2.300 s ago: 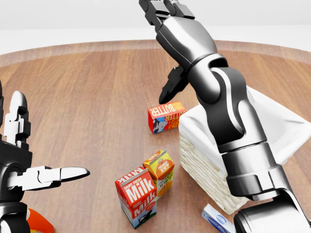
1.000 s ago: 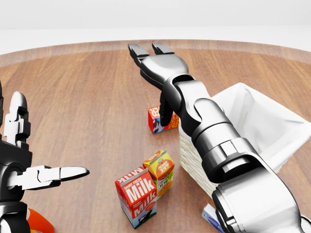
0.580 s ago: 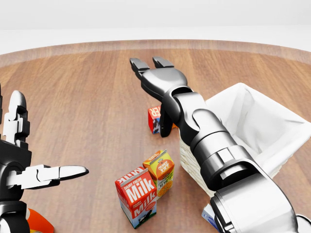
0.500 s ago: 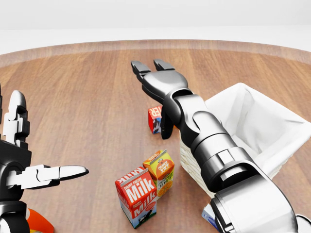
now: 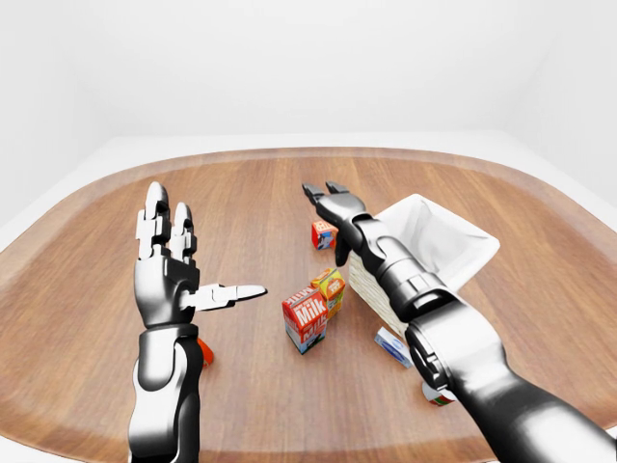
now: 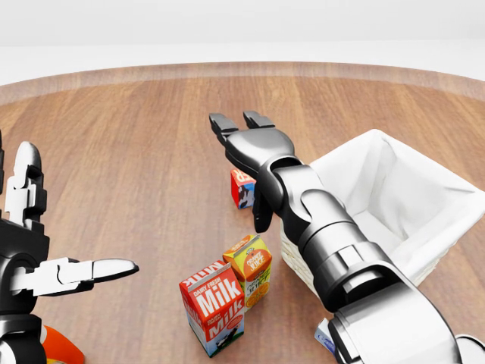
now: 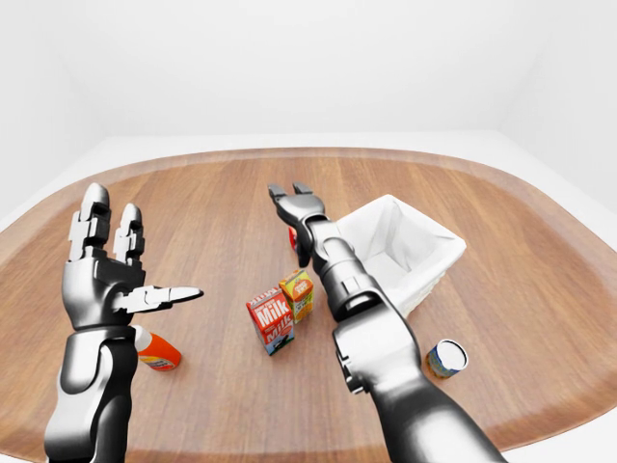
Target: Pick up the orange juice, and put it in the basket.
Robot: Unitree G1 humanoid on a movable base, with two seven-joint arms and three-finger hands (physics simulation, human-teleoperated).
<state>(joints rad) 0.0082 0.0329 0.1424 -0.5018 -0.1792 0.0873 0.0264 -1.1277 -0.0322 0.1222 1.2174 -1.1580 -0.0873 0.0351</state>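
Progress is looking slight to us: the orange juice (image 6: 251, 268) is standing on the table (image 6: 136, 152), touching the milk carton (image 6: 212, 306) and just left of the basket (image 6: 394, 189) in the head view, so picking and placing are both remaining. We are seeing the right hand (image 6: 244, 135) hovering beyond the carton, fingers spread, gripping nothing. The left hand (image 6: 34, 254) is waiting wide open, empty. The right arm is hiding most of the butter box (image 6: 241, 186) and part of the basket's near wall.
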